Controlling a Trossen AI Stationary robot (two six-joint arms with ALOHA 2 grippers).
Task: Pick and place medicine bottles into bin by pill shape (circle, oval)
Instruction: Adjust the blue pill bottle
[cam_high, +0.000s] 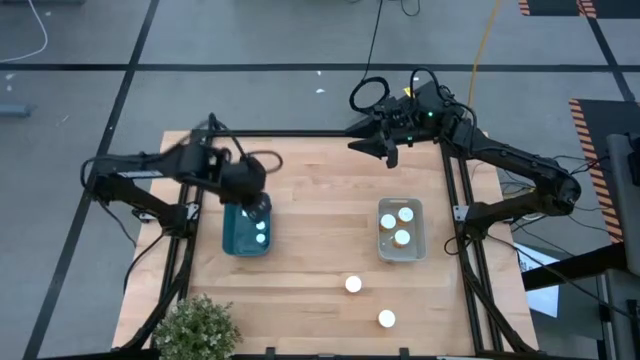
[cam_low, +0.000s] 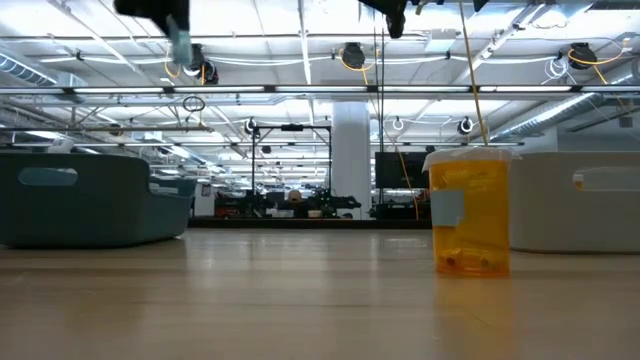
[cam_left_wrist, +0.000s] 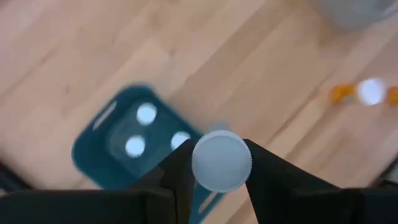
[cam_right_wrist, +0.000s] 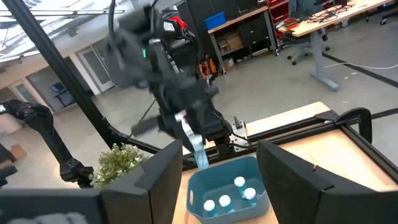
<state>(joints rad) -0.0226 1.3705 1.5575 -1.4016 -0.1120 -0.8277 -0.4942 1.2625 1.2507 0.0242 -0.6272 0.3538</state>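
Ten medicine bottles (cam_high: 353, 285), two bins (cam_high: 238, 243)

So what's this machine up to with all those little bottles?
It is sorting medicine bottles into two bins. The left end effector is shut on a white-capped bottle and holds it above the teal bin, which already has four bottles in it. The clear bin on the other side holds three. Two more bottles stand loose on the wooden table. The right end effector waits, half open, over the table's far edge.
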